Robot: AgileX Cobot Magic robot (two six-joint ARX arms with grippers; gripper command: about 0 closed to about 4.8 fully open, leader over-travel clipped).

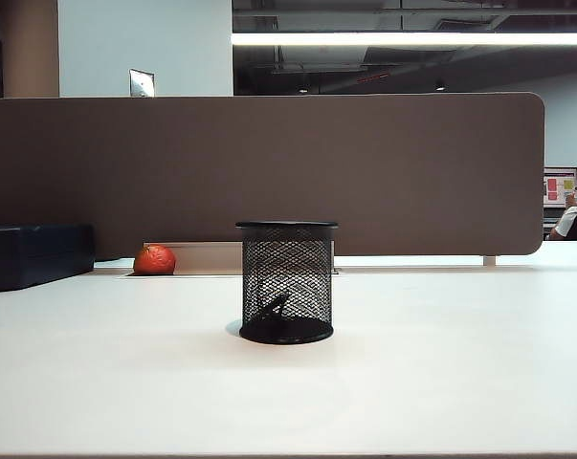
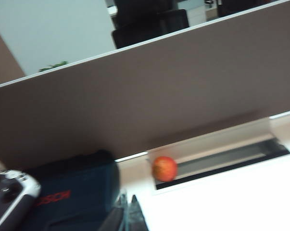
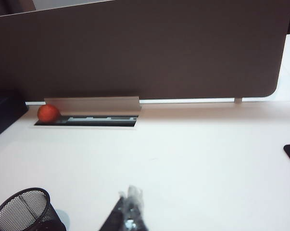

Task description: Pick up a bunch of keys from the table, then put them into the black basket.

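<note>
Right wrist view: right tool (image 3: 128,222) closed, empty; left tool (image 2: 128,219) closed, empty.

Light source: ceiling strip light (image 1: 412,39), overexposed.
Table (image 1: 441,382): bright, evenly lit, mild glare.
Shadow: faint, soft, at the black basket (image 1: 286,282) base.
Exterior view: sharp.
Left wrist view: motion-blurred, tilted.
Right wrist view: slightly soft.

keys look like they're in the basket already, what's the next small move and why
Probably none beyond parking the arms: the bunch of keys shows through the mesh of the black basket. The left gripper and right gripper are shut and empty, neither visible in the exterior view.
</note>
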